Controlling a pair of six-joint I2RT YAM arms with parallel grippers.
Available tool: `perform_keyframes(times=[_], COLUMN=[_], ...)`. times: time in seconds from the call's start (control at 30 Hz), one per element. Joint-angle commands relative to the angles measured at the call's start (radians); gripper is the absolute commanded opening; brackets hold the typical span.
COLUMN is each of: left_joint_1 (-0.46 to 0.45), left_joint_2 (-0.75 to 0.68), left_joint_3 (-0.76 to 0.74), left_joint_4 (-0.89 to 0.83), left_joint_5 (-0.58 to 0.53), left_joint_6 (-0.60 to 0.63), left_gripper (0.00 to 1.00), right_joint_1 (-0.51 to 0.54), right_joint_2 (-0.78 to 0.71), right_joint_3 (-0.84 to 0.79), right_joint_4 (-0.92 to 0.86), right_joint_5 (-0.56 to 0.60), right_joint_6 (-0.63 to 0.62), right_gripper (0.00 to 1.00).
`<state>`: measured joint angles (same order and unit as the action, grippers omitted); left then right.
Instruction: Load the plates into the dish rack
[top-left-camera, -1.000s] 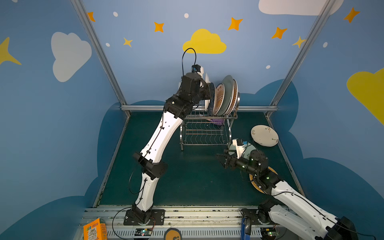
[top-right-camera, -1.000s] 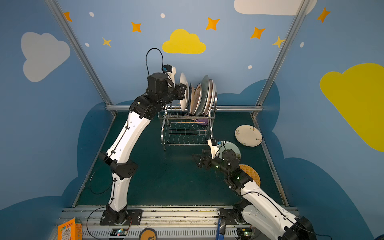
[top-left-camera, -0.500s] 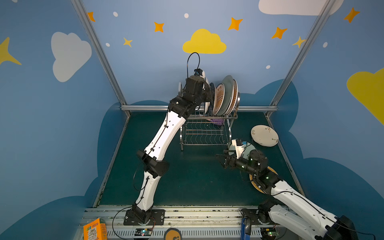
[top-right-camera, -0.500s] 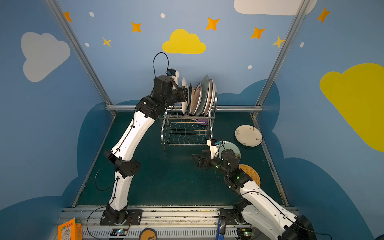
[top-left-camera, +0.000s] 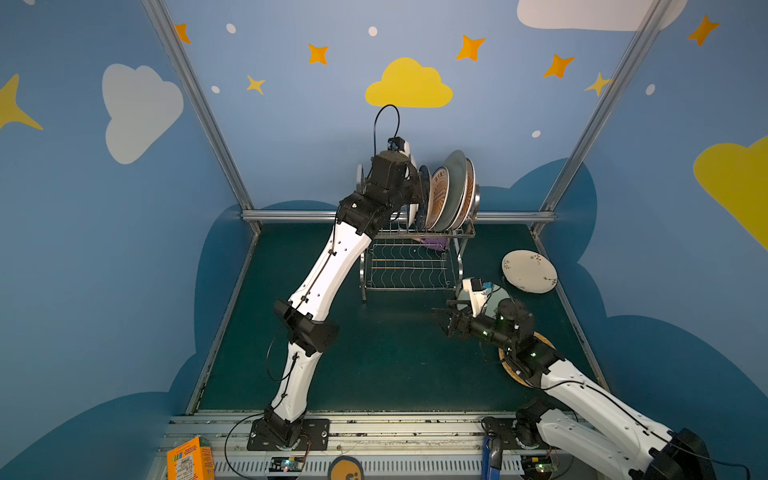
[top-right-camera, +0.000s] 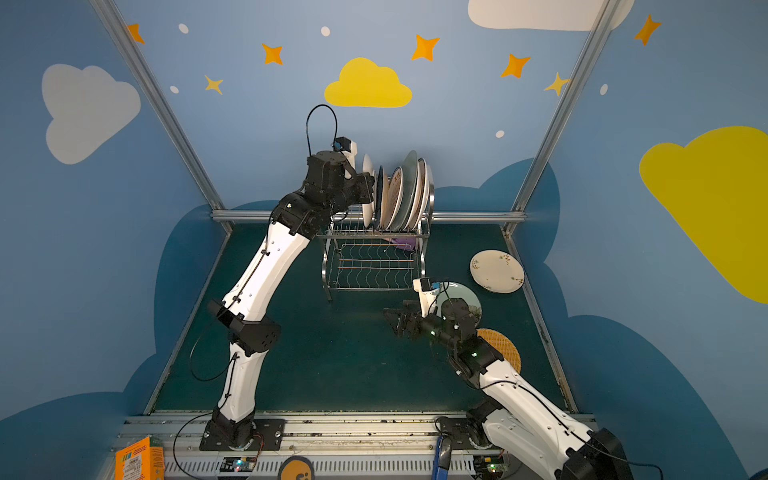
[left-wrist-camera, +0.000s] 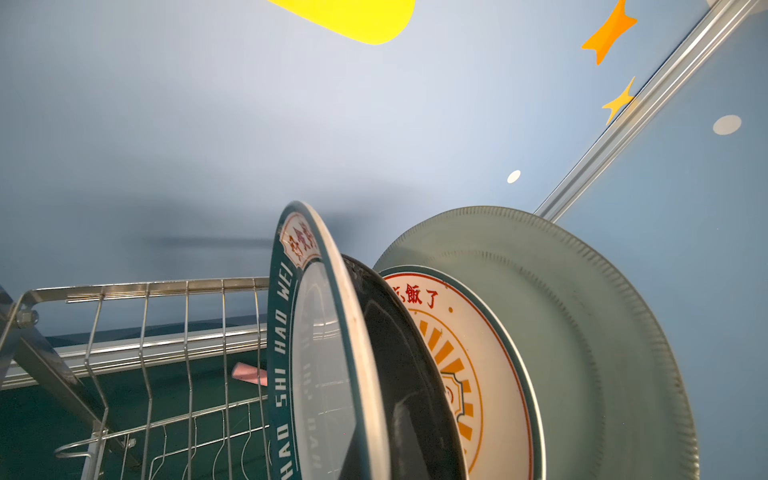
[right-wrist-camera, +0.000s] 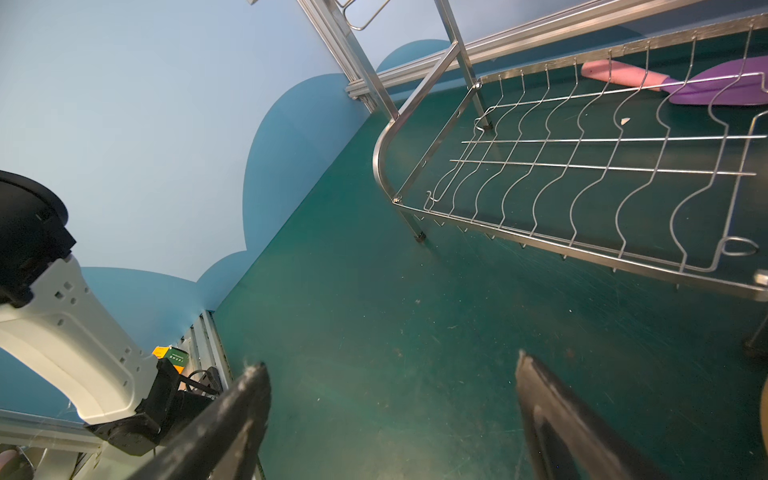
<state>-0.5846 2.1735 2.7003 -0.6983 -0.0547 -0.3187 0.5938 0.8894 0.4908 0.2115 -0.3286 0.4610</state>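
Since a sec ago your left arm has leaned further in toward the dish rack (top-left-camera: 363, 272), w/ the elbow shifted right. The right arm hasn't budged.

Left pincer (top-right-camera: 368, 194) sits up at the rack's upper tier, closed tight, right against the lettered-rim plate (left-wrist-camera: 286, 332). Its fingers are hidden in every view, so you can't tell whether it's pinching the rim or only touching it.

That plate stands on edge at the left end of the row in the upper tier, leaning a bit. Next to it is the dark plate (left-wrist-camera: 399, 374), then the orange sunburst plate (left-wrist-camera: 469, 365), then the bigger pale green plate (left-wrist-camera: 582, 332), w/ at least one more behind.

Right pincer (right-wrist-camera: 390, 415) hangs low over the desk (top-left-camera: 374, 365) in front of the rack, fingers spread wide, nothing btwn them.

On the desk right of the rack:
- The cream floral plate (top-left-camera: 528, 271) lies flat near the right wall.
- A pale plate (top-right-camera: 463, 296) is partly covered by the right arm.
- The woven tan plate (top-right-camera: 505, 349) lies under that arm, nearer the front.
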Motion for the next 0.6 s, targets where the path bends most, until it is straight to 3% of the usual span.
perform_keyframes(times=[0.0, 0.4, 0.57], left_joint_1=[0.007, 0.001, -0.002], left_joint_2=[0.032, 0.043, 0.04], left_joint_3=[0.025, -0.003, -0.012], left_joint_4=[0.006, -0.006, -0.005], left_joint_5=[-0.019, -0.024, -0.005], left_joint_6=[0.032, 0.048, 0.058], left_gripper=[0.04, 0.04, 0.09], right_joint_1=[0.008, 0.014, 0.016], right_joint_2=[0.001, 0.026, 0.03], right_joint_3=[0.036, 0.04, 0.041], right_joint_4=[-0.002, -0.001, -0.002], right_joint_5=[0.013, 0.023, 0.023], right_joint_6=[-0.022, -0.031, -0.032], right_gripper=[0.9, 0.9, 0.9])
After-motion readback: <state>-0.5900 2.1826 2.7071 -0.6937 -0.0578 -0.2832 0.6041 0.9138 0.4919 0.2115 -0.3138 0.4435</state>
